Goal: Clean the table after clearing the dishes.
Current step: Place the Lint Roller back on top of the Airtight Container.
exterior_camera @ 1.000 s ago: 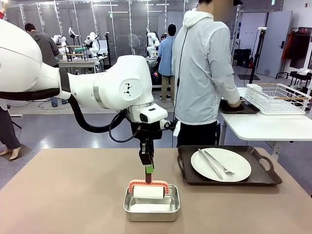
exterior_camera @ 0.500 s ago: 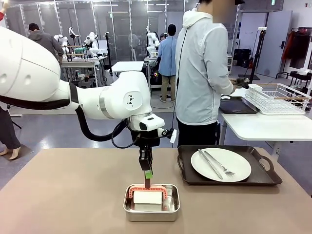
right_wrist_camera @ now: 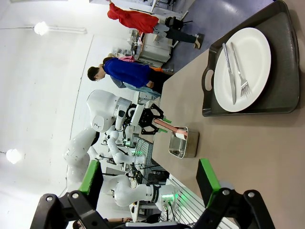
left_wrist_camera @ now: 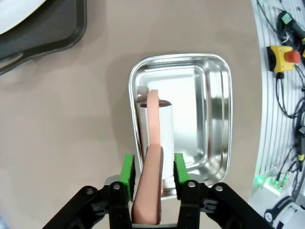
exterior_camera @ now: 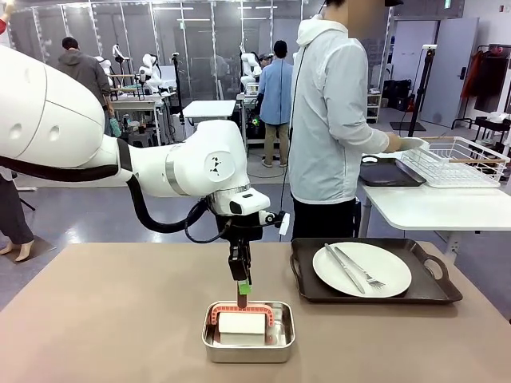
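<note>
Our left gripper (left_wrist_camera: 152, 168) open astride roller handle (left_wrist_camera: 147, 200), pan (left_wrist_camera: 209, 95) below, right gripper (right_wrist_camera: 148, 183) open, brown worktop (exterior_camera: 120, 319), lab (exterior_camera: 200, 72) beyond.

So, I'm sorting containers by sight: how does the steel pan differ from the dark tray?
The steel pan is shiny silver; the dark tray is matte. The pan is smaller, without handles; the tray is wider, with a cut-out handle at each end. The pan holds a white roller on a pink handle; the tray holds a white plate with knife and fork. Both are rectangular and sit on the table.
</note>
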Tool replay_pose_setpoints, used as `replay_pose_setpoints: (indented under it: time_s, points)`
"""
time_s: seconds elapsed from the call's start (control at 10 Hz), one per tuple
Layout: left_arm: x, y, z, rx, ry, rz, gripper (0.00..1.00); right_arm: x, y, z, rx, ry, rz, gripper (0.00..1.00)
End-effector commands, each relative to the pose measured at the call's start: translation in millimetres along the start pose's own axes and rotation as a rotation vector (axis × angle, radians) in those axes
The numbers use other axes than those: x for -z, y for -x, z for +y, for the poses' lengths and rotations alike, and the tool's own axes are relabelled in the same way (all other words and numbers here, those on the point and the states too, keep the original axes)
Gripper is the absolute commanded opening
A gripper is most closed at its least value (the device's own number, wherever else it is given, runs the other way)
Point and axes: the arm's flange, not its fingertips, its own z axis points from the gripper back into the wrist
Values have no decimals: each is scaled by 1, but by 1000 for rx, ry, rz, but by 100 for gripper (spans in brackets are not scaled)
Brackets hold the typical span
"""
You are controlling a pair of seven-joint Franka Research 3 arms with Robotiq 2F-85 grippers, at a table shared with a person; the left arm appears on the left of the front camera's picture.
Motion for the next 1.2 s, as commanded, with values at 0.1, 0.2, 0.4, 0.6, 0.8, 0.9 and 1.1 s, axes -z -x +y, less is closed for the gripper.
replay_pose_setpoints:
  time_s: [0.1, 0.2, 0.4, 0.6, 0.8, 0.9, 1.1]
  points:
    - [-24, -4, 0, 9, -27, 20, 92, -1, 1, 3, -8, -5, 1, 100]
    - [-28, -5, 2, 13, -19, 38, 100, -1, 1, 3, -8, -5, 1, 100]
    - [-32, -7, 4, -3, -18, 87, 100, -1, 1, 3, -8, -5, 1, 100]
    - [-36, -8, 7, -37, -25, 94, 100, -1, 1, 3, -8, -5, 1, 100]
    - [-31, -5, 4, -7, -31, 68, 100, -1, 1, 3, -8, -5, 1, 100]
    - [-31, -5, 4, -7, -31, 68, 100, -1, 1, 3, -8, -5, 1, 100]
    - [-31, -5, 4, -7, -31, 68, 100, -1, 1, 3, -8, -5, 1, 100]
